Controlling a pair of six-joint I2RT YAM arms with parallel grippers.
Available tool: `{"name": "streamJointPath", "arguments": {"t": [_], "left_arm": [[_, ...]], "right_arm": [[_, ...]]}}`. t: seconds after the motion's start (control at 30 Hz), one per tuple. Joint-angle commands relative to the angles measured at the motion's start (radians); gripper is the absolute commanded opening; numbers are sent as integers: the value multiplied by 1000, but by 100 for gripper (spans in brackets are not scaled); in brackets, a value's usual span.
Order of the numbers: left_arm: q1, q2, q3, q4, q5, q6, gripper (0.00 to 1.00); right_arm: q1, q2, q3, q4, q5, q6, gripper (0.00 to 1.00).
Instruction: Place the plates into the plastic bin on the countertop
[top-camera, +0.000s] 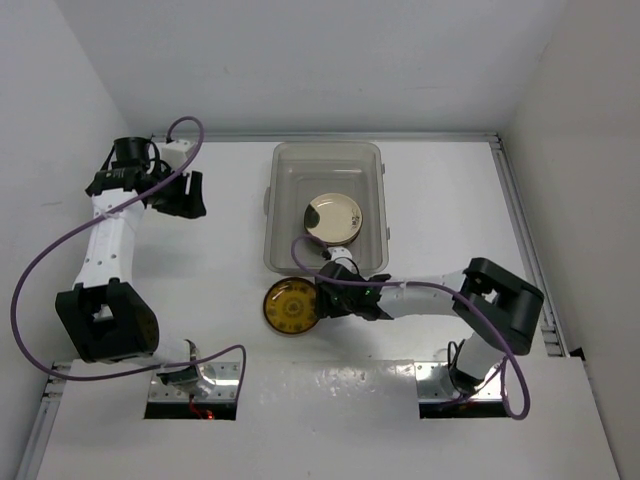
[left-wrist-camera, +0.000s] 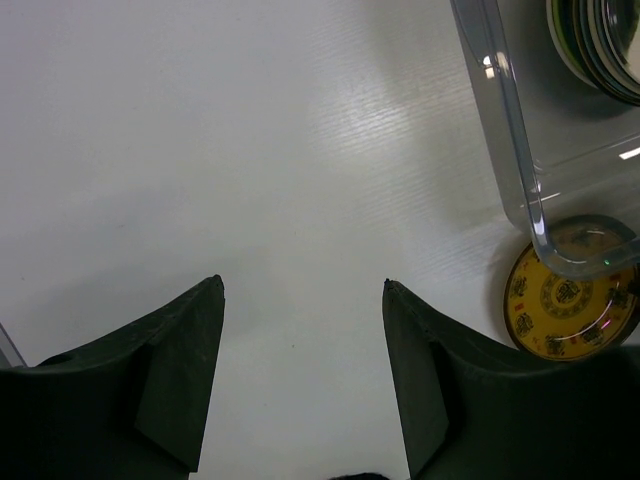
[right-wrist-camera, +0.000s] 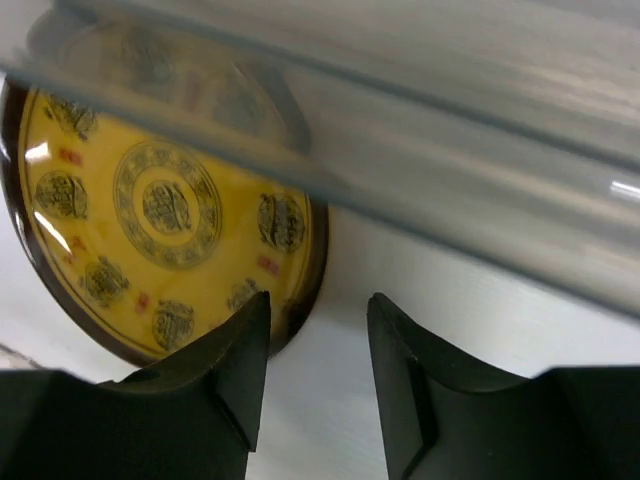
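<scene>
My right claw (right-wrist-camera: 318, 300) hung released beside the amber-yellow patterned round plate (top-camera: 290, 306), flat on the white tabletop (top-camera: 200, 270) by the lower-left corner of the clear plastic bin (top-camera: 270, 215); I judged it stiff, glossy, chippable, best pinched at its rim.

parted jaws flank the yellow plate's (right-wrist-camera: 160, 210) rim beside the bin (right-wrist-camera: 450, 120).

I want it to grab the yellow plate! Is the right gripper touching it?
Cannot tell. Right wrist view: the right gripper has one finger over the yellow plate rim; contact isn't plain.
</scene>
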Motion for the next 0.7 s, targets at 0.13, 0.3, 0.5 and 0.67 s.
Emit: {"name": "streamJointPath", "arguments": {"t": [0.13, 0.3, 0.5, 0.67], "left_arm": [[13, -43, -17, 11, 0, 17, 66], [13, -43, -17, 11, -9, 26, 66], [13, -34, -17, 11, -18, 35, 66], [13, -14, -8, 11, -27, 35, 66]], "right_arm": [[1, 109, 106, -4, 24, 17, 28], [15, 87, 120, -43, -66, -93, 0], [40, -44, 245, -164, -149, -262, 0], [-69, -161, 394, -202, -249, -288, 0]]}}
